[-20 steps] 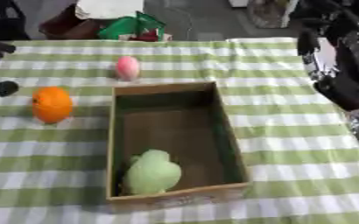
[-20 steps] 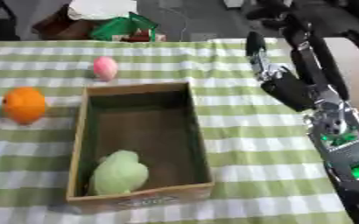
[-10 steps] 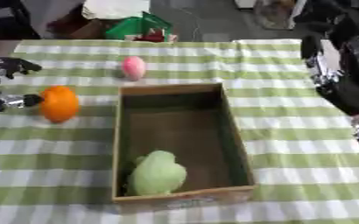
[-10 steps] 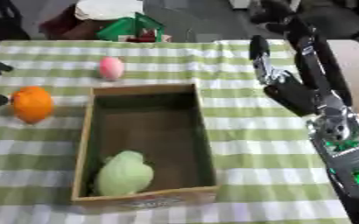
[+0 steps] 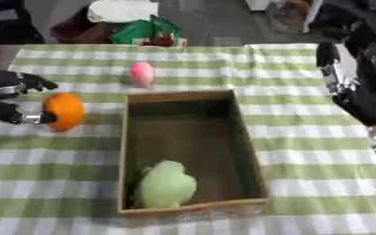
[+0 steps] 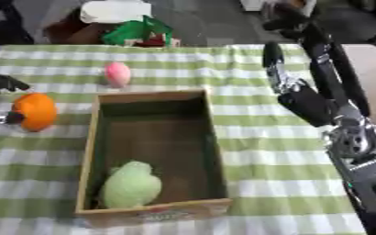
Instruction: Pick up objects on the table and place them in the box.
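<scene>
An orange ball-shaped fruit lies on the green-checked cloth left of the cardboard box. My left hand comes in from the left edge, its fingers and thumb spread around the fruit's left side, touching or nearly touching it. A pink egg-shaped object stands beyond the box's far wall. Inside the box, at its near end, lies a pale green object. My right hand hangs raised over the table's right side, fingers straight, holding nothing.
Beyond the table's far edge sit a green and red bundle and a white object. The checked cloth stretches right of the box under my right arm.
My left hand came in from the left edge to the orange fruit. The camera has shifted a little. The right arm has barely moved.
</scene>
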You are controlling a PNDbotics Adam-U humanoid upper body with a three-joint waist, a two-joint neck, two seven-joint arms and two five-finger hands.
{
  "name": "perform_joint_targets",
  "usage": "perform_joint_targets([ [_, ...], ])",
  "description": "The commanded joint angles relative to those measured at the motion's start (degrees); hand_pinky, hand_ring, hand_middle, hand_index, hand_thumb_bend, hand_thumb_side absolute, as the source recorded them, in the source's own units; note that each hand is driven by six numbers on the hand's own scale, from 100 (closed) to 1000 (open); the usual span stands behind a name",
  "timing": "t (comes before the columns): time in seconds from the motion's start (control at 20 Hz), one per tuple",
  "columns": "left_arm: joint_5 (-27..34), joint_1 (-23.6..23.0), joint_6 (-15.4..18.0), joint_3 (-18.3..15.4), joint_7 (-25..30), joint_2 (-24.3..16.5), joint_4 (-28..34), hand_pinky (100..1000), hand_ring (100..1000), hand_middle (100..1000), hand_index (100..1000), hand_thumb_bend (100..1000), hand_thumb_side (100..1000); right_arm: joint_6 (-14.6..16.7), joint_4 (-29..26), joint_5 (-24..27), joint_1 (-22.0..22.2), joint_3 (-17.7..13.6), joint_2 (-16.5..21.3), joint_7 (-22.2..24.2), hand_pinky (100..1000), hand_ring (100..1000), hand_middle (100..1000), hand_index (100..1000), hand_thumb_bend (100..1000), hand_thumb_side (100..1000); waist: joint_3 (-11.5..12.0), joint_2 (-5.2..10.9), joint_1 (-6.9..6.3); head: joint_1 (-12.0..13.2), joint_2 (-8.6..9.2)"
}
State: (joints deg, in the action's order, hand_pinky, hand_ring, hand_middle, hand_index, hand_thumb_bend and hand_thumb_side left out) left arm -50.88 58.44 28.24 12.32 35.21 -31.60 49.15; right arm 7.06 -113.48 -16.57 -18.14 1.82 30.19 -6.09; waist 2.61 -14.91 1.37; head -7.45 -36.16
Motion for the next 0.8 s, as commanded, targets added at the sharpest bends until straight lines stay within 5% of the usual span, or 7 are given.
perform_joint_targets([
  [0.05, -2.8, 1.6, 0.4, -1.7, 2.7, -0.1, 0.5, 799, 883, 864, 1000, 572, 1000, 0.1, -1.1, -0.4, -0.7, -0.2, 0.5, 0.2, 879, 998, 752, 950, 100, 794, -0.2, 0.71, -0.08, 0.3, 0.76],
  [0.3, -7.2, 1.6, 0.5, -3.1, 1.2, 1.3, -0.7, 799, 883, 864, 1000, 572, 1000, 0.2, -1.1, -0.6, -1.0, -0.1, 0.3, 0.6, 879, 998, 752, 950, 100, 794, -0.5, 0.14, -0.01, 0.5, 1.02],
  [0.45, -9.5, 1.6, 0.1, -3.9, -0.8, 2.2, -1.1, 694, 772, 678, 810, 478, 989, -0.1, -1.1, -0.9, -0.9, -0.3, 0.0, 0.6, 882, 1000, 751, 942, 100, 798, -0.7, -0.57, 0.00, 0.6, 1.00],
  [0.65, -9.7, 1.4, -0.6, -4.7, -3.9, 2.7, -0.9, 532, 583, 474, 586, 269, 655, -0.2, -1.1, -1.2, -0.8, -0.3, -0.1, 0.5, 882, 1000, 750, 939, 100, 797, -0.6, -0.73, 0.07, 0.7, 1.02],
  [0.7, -9.5, 1.3, -0.6, -4.6, -4.8, 2.7, -0.8, 532, 583, 474, 586, 269, 655, -0.2, -1.1, -1.2, -0.8, -0.3, -0.1, 0.5, 882, 1000, 750, 939, 100, 797, -0.6, -0.73, 0.06, 0.7, 1.02],
  [0.75, -9.4, 1.2, -0.6, -4.5, -5.6, 2.6, -0.6, 448, 516, 415, 534, 150, 309, -0.3, -1.1, -1.2, -0.8, -0.3, -0.1, 0.5, 883, 1000, 749, 938, 100, 798, -0.5, -0.69, 0.06, 0.7, 1.00],
  [0.8, -9.3, 1.2, -0.5, -4.5, -6.4, 2.6, -0.3, 384, 475, 380, 503, 100, 171, -0.4, -1.1, -1.2, -0.7, -0.3, -0.2, 0.5, 884, 1000, 749, 937, 100, 799, -0.5, -0.64, 0.06, 0.6, 0.99],
])
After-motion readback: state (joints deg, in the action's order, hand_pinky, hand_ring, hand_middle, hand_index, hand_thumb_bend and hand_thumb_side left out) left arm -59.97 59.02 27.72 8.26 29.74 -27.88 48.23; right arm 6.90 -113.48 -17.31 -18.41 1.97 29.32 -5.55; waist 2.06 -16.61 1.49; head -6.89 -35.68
